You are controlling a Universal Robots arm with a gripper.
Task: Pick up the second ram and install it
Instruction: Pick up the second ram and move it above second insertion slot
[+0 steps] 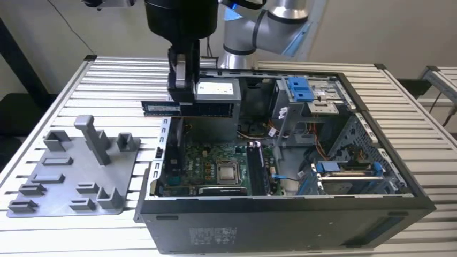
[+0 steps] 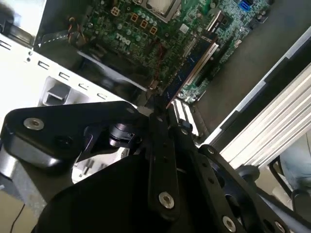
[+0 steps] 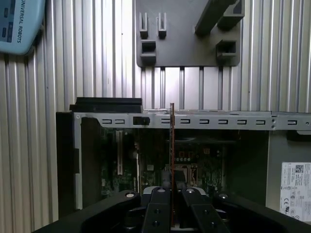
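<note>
Your claw [image 1: 183,100] holds the second ram [image 1: 207,110] tight above the open computer case [image 1: 286,219], mid-carry, and it likely needs lining up over the motherboard [image 1: 203,160].

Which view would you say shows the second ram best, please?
The exterior view: the second ram shows its flat side, held level in the gripper. In the second wrist view it runs foreshortened away from the gripper; in the first wrist view it appears edge-on, a thin line.
</note>
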